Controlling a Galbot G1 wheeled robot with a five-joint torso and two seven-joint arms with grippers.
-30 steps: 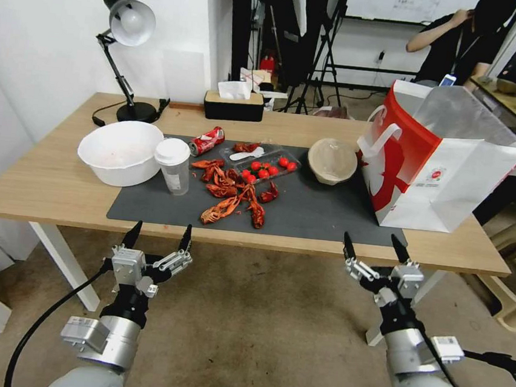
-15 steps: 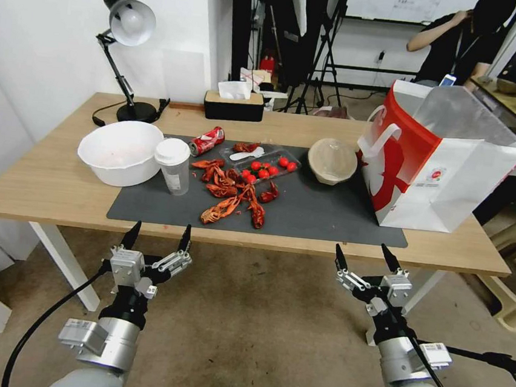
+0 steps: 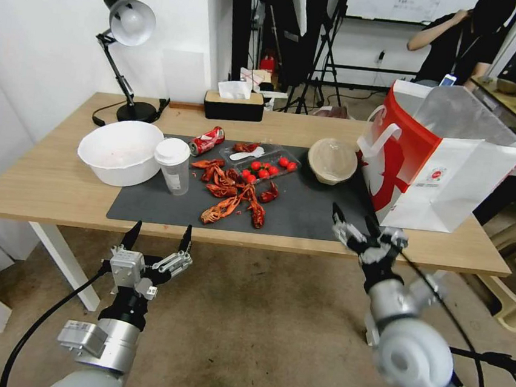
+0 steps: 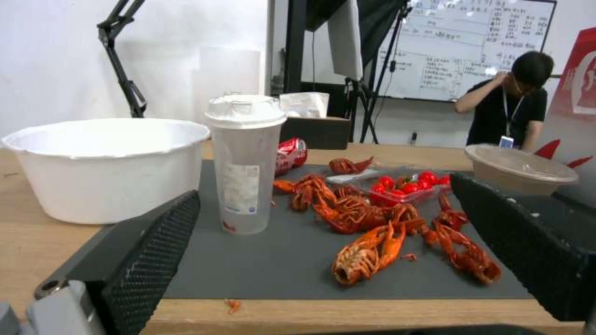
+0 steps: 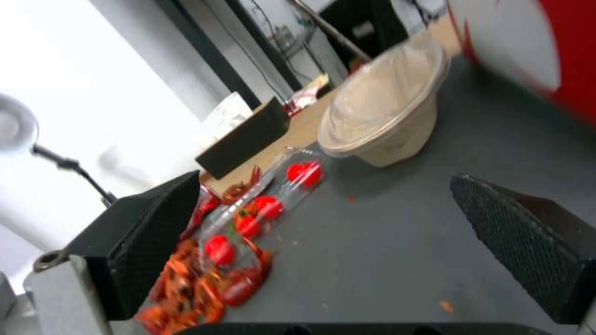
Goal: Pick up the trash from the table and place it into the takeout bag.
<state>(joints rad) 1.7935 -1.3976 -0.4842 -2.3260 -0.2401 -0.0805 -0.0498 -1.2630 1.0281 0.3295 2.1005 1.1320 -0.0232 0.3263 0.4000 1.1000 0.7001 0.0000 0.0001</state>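
On the table (image 3: 46, 185) a dark grey mat (image 3: 305, 213) holds the trash: a white-lidded translucent cup (image 3: 173, 164), a dented red soda can (image 3: 206, 140) and a tan clear-lidded bowl (image 3: 332, 160). The red-and-white takeout bag (image 3: 437, 162) stands upright at the mat's right end, mouth open. My right gripper (image 3: 352, 222) hovers open over the mat's front right part, in front of the bowl (image 5: 385, 116) and left of the bag. My left gripper (image 3: 162, 228) hangs open in front of the table's front edge, facing the cup (image 4: 244, 163).
Red crayfish shells (image 3: 233, 194) and a clear tray of cherry tomatoes (image 3: 264, 165) lie mid-mat. A large white bowl (image 3: 120, 151) sits left of the cup. A desk lamp (image 3: 128, 29) and a black tissue box (image 3: 233, 103) stand at the back.
My right gripper has moved forward and left, over the mat. The left arm has stayed put.
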